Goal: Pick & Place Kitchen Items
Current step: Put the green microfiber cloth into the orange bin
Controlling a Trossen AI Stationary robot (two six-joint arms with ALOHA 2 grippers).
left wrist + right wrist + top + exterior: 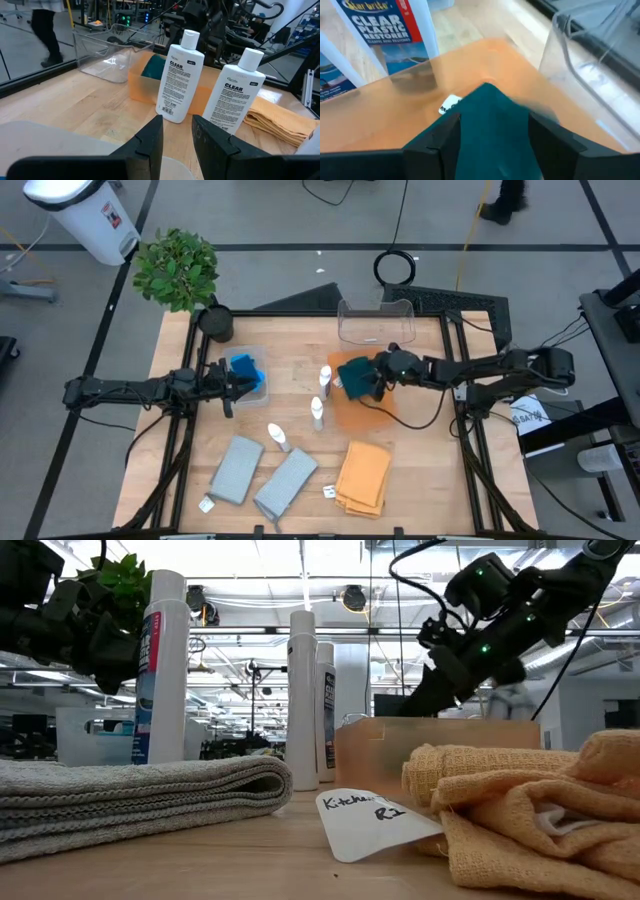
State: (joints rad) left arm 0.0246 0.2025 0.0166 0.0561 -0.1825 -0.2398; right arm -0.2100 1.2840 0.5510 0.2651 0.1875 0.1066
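My right gripper (pixel 372 376) is half open around a dark green cloth (pixel 352 374) over the far end of the orange tray (pixel 372 416). My left gripper (pixel 230 381) hangs empty beside a clear bin (pixel 262 390) that holds blue sponges (pixel 245 368); its fingers (pixel 150 145) stand a little apart. Three white bottles stand upright on the table's middle (pixel 325 377) (pixel 317 412) (pixel 278 438). Two grey folded cloths (pixel 235 470) (pixel 287 480) and an orange folded cloth (pixel 362 475) lie flat near the front edge. My right gripper has the dark green cloth (pixel 492 125) between its two parted fingers (pixel 437 142), bunched in several layers. The fingers come from the table's right, slanting down. The cloth's free end (pixel 487 92) sticks out past the fingertips over the tray's floor; whether it touches the tray I cannot tell.
A second clear bin (pixel 375 320) stands at the far edge behind the tray. A potted plant (pixel 178 268) and a dark round pot (pixel 215 322) stand at the far left corner. A white paper tag (pixel 370 820) lies by the orange cloth.
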